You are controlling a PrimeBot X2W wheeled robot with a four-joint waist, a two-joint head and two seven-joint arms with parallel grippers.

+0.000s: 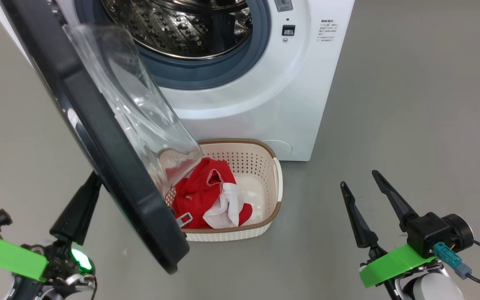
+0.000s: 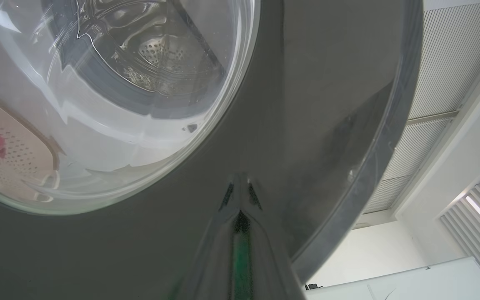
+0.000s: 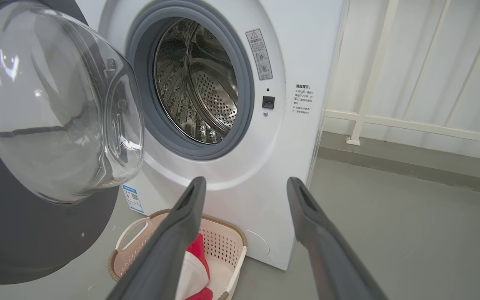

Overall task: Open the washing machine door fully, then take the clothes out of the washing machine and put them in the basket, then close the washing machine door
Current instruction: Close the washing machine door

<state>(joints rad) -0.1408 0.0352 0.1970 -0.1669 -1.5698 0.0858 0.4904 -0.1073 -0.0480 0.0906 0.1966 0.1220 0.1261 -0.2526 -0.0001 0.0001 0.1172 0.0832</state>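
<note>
Closest to my camera is the washing machine door (image 1: 119, 179); it hangs swung out on the left, partly open, with its clear glass bowl bulging to the right toward the machine; from where I look, its low edge covers the left end of the basket (image 1: 279, 183). My left gripper (image 2: 240, 187) is at the near left, on the outer side of that door; its two fingers are together, and their tips look to be touching the shiny black rim. The clothes (image 1: 206, 196) lie in the basket, red with white bits, heaped toward its left side; the basket sits on the grey floor (image 1: 411, 104) just in front of the washing machine (image 1: 265, 104); I cannot tell if those two touch. Farther back I see the steel drum (image 1: 173, 29) with its little holes, ringed by the grey rubber seal (image 1: 206, 77). My right gripper (image 1: 358, 178) hangs at the near right, well apart from the basket; its fingers are spread wide over the floor.
</note>
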